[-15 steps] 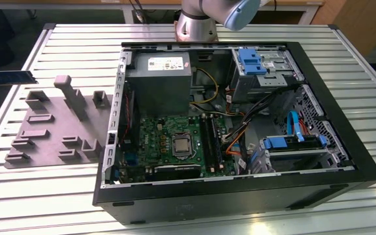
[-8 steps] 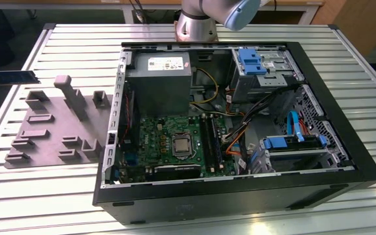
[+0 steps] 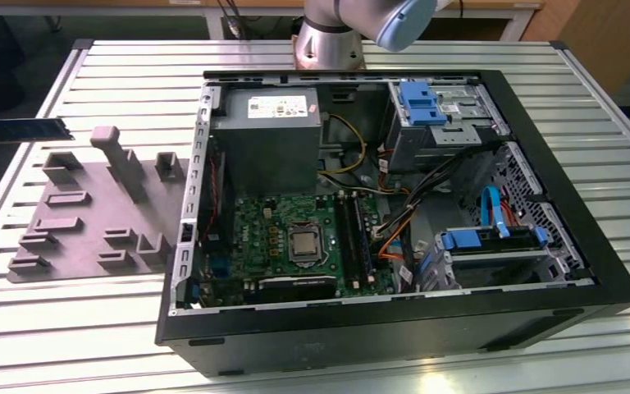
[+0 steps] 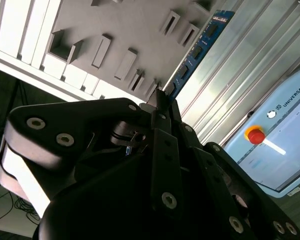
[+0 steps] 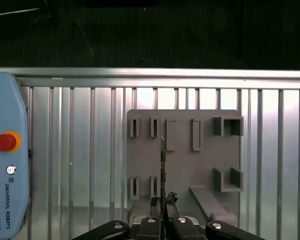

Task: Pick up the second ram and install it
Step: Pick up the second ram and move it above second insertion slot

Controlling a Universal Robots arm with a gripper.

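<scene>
One ram [image 5: 162, 165] is in the gripper [image 5: 162, 201] - the two fingers are pressed together on one end of it, and the stick juts straight out from the tips, edge-on in the first wrist view. In the second wrist view the gripper [image 4: 160, 96] shows its black body, and the ram's [image 4: 197, 52] blue-green face with dark chips runs away from the tips, over the edge of the one grey fixture [image 4: 125, 25]. The fixture [image 5: 185, 150] lies below the stick, with four narrow slots in one row and two open boxes.

In the exterior view the ram [image 3: 29, 129] hangs level at about ten o'clock of the frame, above the slatted table [image 3: 85, 328] and at ten o'clock of the fixture [image 3: 85, 213]. One open case [image 3: 403, 328] sits at three o'clock of the fixture, well apart from the stick - inside it are one green motherboard [image 3: 293, 222] and two blue drive brackets. The arm's base [image 3: 331, 37] stands at twelve o'clock of the case.

One pendant [image 5: 7, 155] with one red button [image 5: 5, 141] lies on the table beside the fixture
</scene>
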